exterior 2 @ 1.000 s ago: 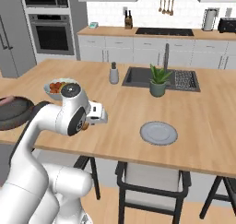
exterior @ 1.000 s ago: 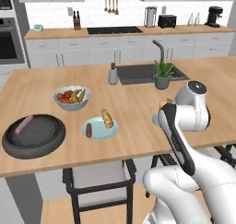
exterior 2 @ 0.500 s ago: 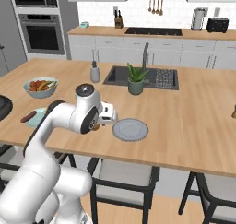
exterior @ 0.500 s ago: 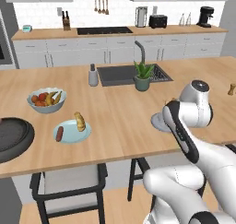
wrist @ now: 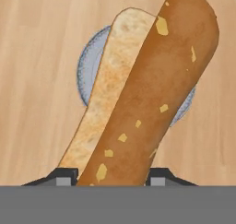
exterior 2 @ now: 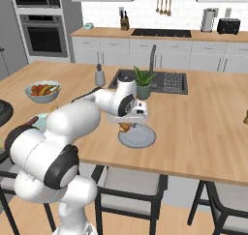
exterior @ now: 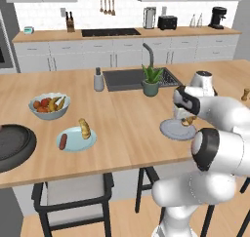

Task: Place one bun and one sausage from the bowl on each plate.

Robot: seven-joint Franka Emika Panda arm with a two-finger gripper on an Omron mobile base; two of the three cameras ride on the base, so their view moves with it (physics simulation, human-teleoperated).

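I hold tool (wrist: 110,179) clamped on bun (wrist: 143,96), directly above empty right plate (exterior 2: 137,137) on desk (exterior: 122,119). Left plate (exterior: 75,138) carries a bun plus sausage (exterior: 63,142) already; bowl (exterior: 14,146) sits on left part of desk. Bun looks light, soft, squashy (crust slightly crumbly, I judge), so gentle squeeze across narrow middle suits best. Grip here sits near one end; long free end could swing.
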